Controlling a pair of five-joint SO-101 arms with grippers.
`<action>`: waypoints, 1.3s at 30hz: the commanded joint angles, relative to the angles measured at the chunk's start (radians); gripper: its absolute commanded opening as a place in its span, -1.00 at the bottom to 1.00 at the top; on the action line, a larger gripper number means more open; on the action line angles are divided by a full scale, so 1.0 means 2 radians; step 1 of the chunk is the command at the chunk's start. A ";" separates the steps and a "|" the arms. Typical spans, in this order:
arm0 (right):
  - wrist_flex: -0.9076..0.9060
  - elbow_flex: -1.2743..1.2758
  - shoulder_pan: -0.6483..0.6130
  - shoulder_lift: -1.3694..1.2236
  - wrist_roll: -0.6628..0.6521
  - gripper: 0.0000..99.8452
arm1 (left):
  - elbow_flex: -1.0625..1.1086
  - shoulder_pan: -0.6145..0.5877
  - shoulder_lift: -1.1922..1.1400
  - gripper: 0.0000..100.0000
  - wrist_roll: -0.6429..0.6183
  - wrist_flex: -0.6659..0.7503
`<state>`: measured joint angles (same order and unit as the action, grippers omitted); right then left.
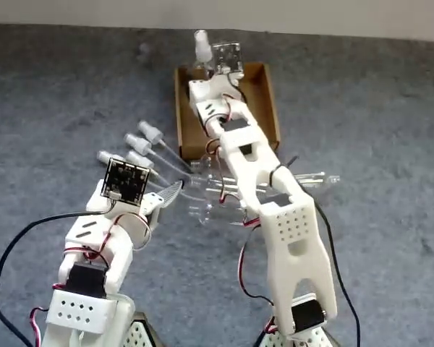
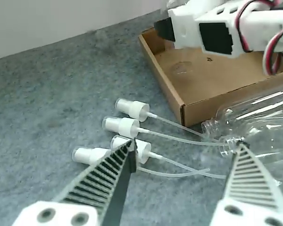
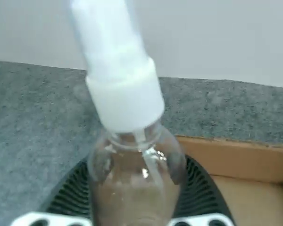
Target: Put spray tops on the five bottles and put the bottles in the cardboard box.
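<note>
My right gripper is over the far end of the cardboard box, shut on a clear bottle that carries a white spray top. The bottle stands roughly upright above the box's far left corner. Several loose spray tops with long tubes lie on the grey carpet left of the box. Uncapped clear bottles lie on their sides near the box's near edge. My left gripper hangs open above the tubes, between the spray tops and a bottle neck.
The box's brown floor shows bare cardboard. More clear bottles lie partly under the right arm in the high view. Grey carpet stretches open to the left and right of the box.
</note>
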<state>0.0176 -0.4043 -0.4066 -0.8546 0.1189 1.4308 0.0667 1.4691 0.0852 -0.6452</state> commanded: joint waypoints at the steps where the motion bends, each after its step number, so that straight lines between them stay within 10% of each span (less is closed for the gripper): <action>1: 0.013 -0.052 0.000 -0.002 0.004 -0.99 | -0.003 -0.006 -0.003 -0.50 0.003 0.012; 39: -0.032 -0.170 -0.012 -0.076 -0.049 -0.67 | -0.002 -0.006 -0.003 -0.50 0.003 0.011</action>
<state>-0.0269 -0.6713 -0.4281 -1.0357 0.0284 1.4308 0.0667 1.4691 0.0852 -0.6452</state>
